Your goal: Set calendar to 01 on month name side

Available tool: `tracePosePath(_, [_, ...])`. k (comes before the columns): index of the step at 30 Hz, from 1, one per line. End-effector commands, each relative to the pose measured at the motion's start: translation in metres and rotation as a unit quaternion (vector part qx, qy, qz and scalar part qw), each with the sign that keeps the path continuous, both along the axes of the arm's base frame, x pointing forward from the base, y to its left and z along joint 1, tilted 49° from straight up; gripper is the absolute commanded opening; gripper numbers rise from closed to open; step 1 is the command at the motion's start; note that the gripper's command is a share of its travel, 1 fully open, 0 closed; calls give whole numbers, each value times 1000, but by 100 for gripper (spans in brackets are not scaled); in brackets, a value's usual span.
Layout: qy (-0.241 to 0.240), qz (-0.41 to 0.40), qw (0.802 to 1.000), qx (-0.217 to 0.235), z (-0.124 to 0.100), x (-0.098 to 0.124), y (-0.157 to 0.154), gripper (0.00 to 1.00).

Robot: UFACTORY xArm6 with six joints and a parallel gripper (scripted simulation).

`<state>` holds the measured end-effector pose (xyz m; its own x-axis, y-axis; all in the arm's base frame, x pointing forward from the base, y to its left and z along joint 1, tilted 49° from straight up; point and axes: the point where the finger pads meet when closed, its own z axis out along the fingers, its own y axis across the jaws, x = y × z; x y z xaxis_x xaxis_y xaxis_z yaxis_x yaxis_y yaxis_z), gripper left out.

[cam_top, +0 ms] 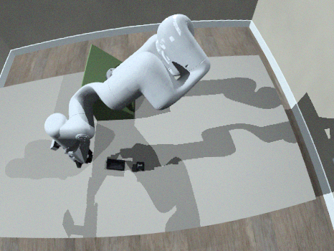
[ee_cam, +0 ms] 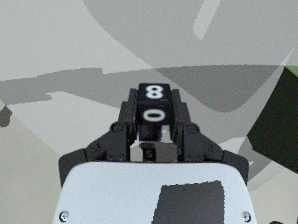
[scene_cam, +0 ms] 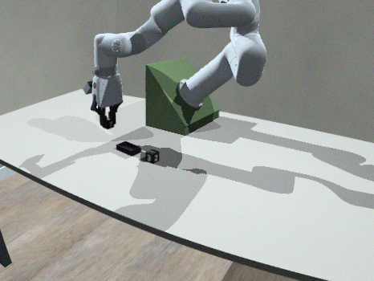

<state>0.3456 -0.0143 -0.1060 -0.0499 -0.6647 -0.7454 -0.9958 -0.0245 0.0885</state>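
My gripper is shut on a black cube and holds it above the table, left of the tray in the top and exterior views. The held cube shows a white 8 on one face and a white 0 on the adjoining face in the wrist view. The black tray lies flat on the table and looks empty. A second black cube stands on the table just right of the tray, with white markings too small to read surely. The month's name is not legible.
The green wedge-shaped base block stands behind the tray, with the arm reaching out from it. Shadows of the arm cross the pale table and darken the area around the second cube.
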Motion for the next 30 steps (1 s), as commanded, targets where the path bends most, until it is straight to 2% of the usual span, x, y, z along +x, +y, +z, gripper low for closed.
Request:
tracePosePath(1, [-3,-1,1000,-1,-14,1,15,27])
tracePosePath(12, [-3,-1,1000,-1,-31,-1,33,27])
tracePosePath(30, [-3,-1,1000,-1,-32,-1,34,27])
